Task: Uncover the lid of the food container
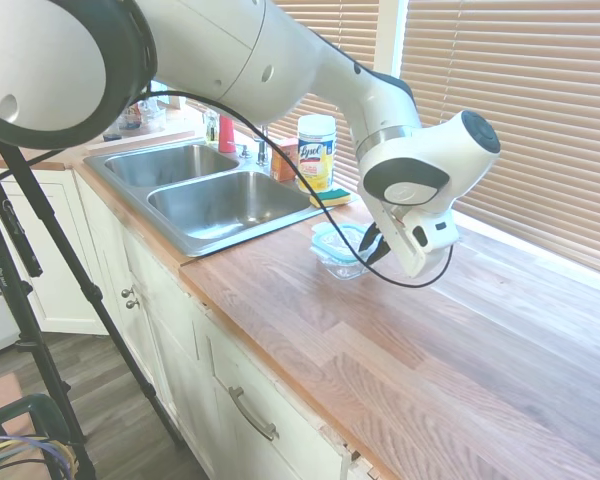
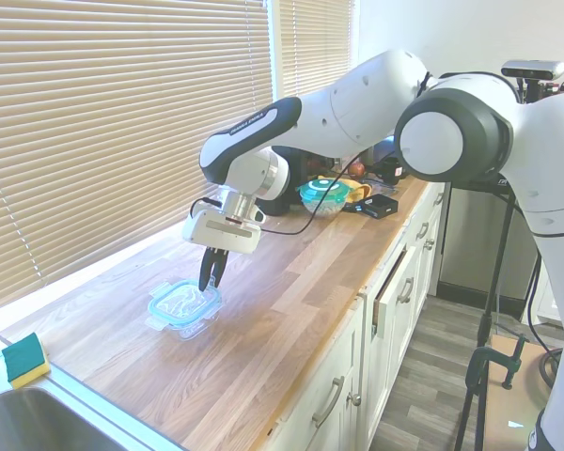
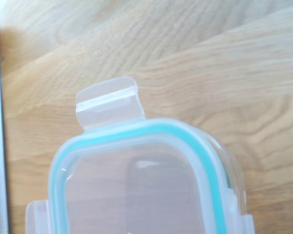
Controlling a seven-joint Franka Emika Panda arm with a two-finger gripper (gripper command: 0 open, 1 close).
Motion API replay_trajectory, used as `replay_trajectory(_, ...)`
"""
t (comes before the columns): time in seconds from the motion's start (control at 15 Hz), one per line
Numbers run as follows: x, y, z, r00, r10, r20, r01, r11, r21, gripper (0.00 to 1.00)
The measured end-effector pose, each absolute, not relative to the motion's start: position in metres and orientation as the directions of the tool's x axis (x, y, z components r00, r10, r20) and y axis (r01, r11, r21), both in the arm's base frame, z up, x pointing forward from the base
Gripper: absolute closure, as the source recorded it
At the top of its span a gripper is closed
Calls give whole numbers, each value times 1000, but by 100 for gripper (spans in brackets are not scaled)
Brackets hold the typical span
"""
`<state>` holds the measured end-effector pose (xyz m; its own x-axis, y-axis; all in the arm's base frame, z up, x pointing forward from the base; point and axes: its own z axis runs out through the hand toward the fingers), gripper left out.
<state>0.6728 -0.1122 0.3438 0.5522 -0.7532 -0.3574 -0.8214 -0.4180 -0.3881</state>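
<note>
I am at the grasp step: my gripper point(image 2: 212, 279) hangs just above the far edge of the lid point(image 2: 181, 301), fingers closed on the lid's edge tab, while the lid sits on the food container point(image 2: 184, 321) on the wooden countertop point(image 2: 291, 310) near the sink point(image 1: 205, 200). Next I judge I must keep the fingers closed and lift the lid off the container. I cannot tell whether the tabs are unlatched; the wrist view cuts the lid off.
</note>
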Motion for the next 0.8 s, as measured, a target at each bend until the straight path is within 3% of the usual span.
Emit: replay_trajectory(0.8,646,-49,433,654,-724,-221,-728,-522,-445,100)
